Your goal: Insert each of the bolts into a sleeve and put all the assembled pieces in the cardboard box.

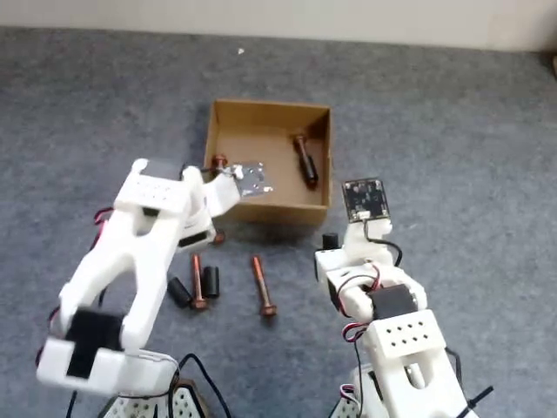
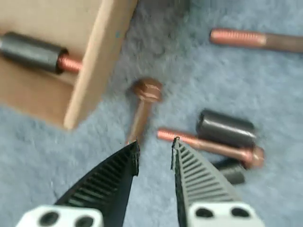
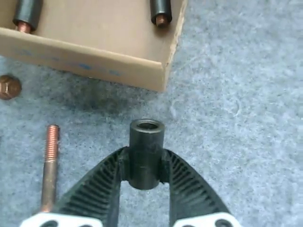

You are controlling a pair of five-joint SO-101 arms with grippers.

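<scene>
We find soft, even light over the grey carpet (image 1: 461,122), a shallow dark shadow on it along the near wall of the cardboard box (image 1: 278,212), the box floor evenly lit, we think the light falls from overhead

Probably a robotics lab: a white left arm (image 1: 130,252) and right arm (image 1: 387,318) mounted on a grey carpeted table (image 1: 487,157).

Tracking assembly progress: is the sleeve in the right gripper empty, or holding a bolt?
Empty, as far as shown: the sleeve in the right gripper shows an open dark bore, no copper inside.
</scene>
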